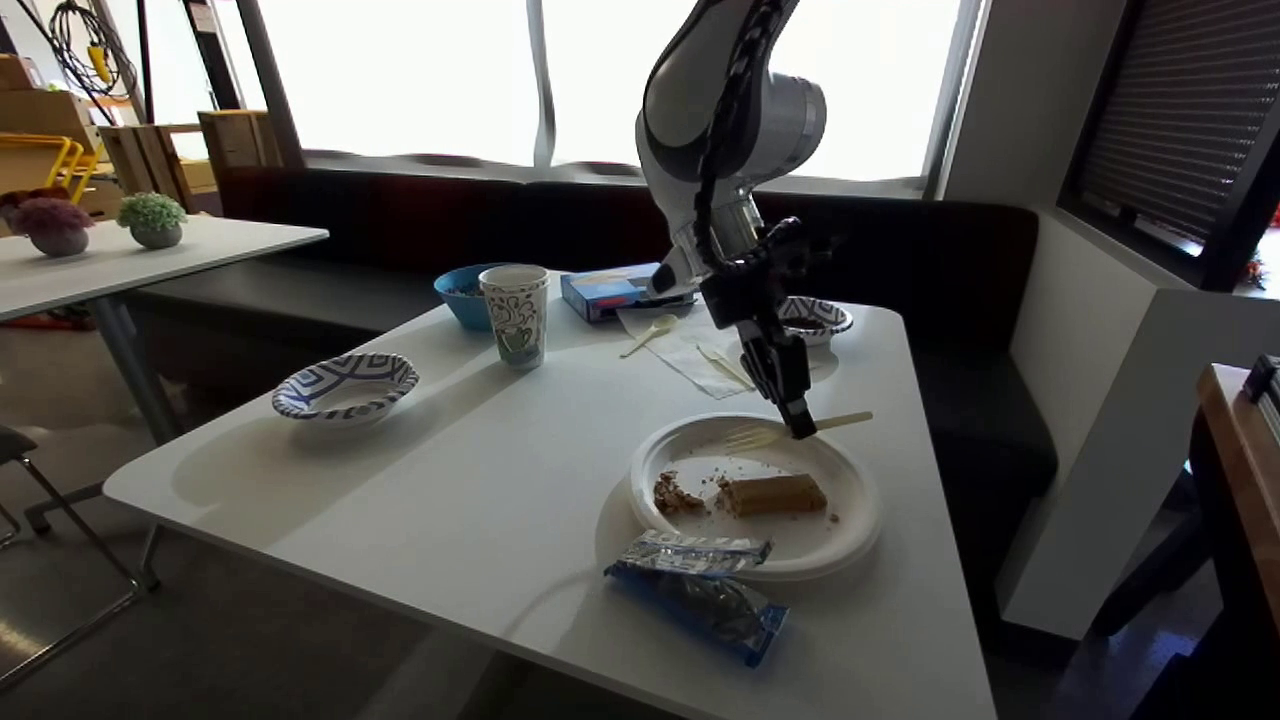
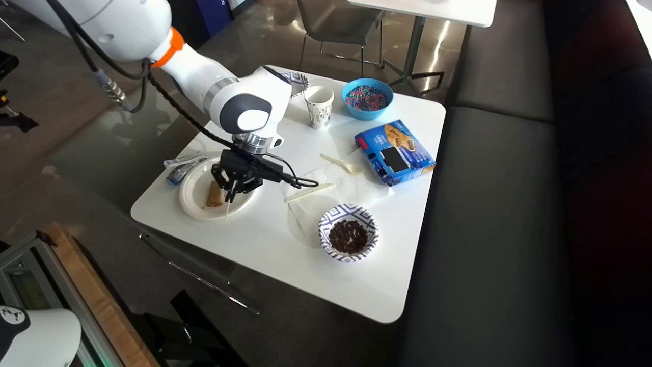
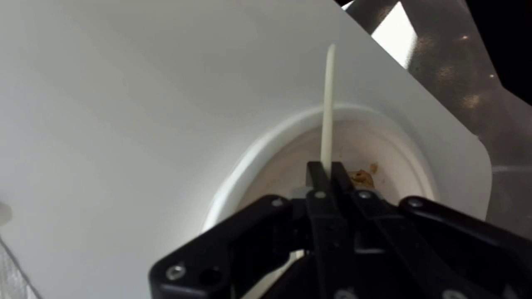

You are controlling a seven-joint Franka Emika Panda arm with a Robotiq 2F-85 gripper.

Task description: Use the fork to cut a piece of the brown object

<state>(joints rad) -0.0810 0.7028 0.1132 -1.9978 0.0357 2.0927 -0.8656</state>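
Note:
My gripper [image 1: 801,428] is shut on the whitish plastic fork [image 1: 847,420]. In an exterior view the tines point left over the far part of the white plate [image 1: 866,520] and the handle sticks out past the rim. The gap between fork and plate cannot be told. In the wrist view the gripper [image 3: 327,170] pinches the fork [image 3: 327,112], and the tines are hidden. The brown object [image 1: 775,495] lies on the plate, nearer that camera than the fork and apart from it, with a crumbled left end. It also shows beside the gripper [image 2: 230,196] as a brown piece [image 2: 215,194].
Crumbs [image 1: 677,494] lie left of the brown object on the plate. A blue and silver wrapper [image 1: 700,600] lies against the plate. A napkin with a pale knife [image 2: 308,191] and spoon [image 2: 342,163], bowls [image 2: 349,238], a cup [image 2: 320,107] and a blue box [image 2: 395,153] stand around.

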